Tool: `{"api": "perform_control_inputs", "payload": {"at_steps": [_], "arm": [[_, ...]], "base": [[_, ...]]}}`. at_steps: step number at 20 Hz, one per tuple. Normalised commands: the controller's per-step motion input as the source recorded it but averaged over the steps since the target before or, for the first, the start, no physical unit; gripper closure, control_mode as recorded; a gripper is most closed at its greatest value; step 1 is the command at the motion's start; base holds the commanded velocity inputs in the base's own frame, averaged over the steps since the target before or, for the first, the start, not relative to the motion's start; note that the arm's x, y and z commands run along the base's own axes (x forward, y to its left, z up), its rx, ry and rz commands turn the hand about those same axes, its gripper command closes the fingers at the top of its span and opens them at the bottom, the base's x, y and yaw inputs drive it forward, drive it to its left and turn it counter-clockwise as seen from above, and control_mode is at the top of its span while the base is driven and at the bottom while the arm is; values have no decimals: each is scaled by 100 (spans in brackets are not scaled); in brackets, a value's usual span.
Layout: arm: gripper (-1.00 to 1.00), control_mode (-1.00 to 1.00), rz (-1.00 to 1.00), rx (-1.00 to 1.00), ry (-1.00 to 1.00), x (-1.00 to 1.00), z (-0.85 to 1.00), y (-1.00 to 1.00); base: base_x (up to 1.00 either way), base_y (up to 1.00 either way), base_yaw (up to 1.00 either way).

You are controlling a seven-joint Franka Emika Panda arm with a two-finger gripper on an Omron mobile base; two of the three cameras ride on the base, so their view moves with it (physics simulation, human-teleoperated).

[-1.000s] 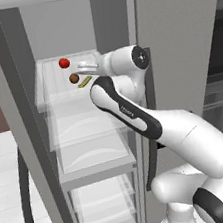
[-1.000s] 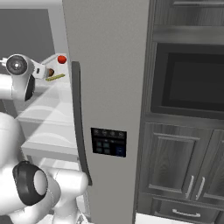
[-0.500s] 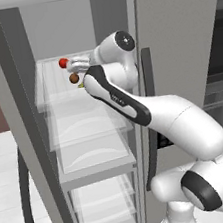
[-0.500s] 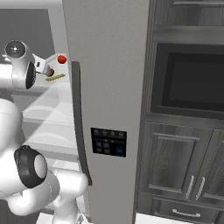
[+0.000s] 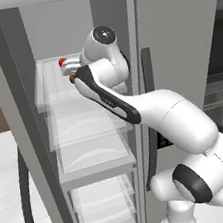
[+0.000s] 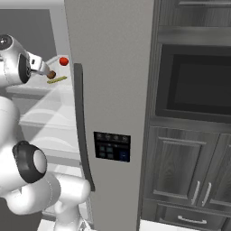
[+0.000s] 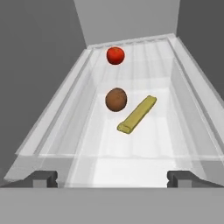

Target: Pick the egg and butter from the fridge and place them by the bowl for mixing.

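The fridge (image 5: 172,33) stands open, and my arm reaches into its upper translucent shelf (image 7: 188,113). The brown egg (image 7: 116,99) lies mid-shelf, with the yellowish butter (image 7: 137,114) slanted just to its right. My gripper (image 7: 112,178) is open and empty, short of both, roughly in line with the egg. From the left base the hand's gripper (image 5: 71,68) shows just above the egg (image 5: 72,79). From the right base the egg (image 6: 51,74) and butter (image 6: 57,80) lie right at the gripper (image 6: 44,71). The bowl is out of view.
A red ball (image 7: 115,55) sits farther back on the same shelf, behind the egg. The shelf's raised side walls run on both sides of the hand. The fridge door (image 6: 113,67) with its dark handle (image 6: 81,122) stands to the right, with dark cabinets (image 6: 194,171) beyond.
The wrist has swung left and up, bringing the hand deeper onto the shelf and closer to the egg. The jaws have stayed open; the egg, butter and ball have not moved.
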Motion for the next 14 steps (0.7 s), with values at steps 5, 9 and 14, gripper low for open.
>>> {"api": "perform_control_inputs", "payload": {"at_steps": [5,9,14], "arm": [[-100,-100,-6,-15,0,24,-16,-1],[-100,-100,-1,-6,0,21,-5,-4],[-100,-100,0,0,0,25,-4,-1]], "base": [[0,0,0],[0,0,0],[0,0,0]]}}
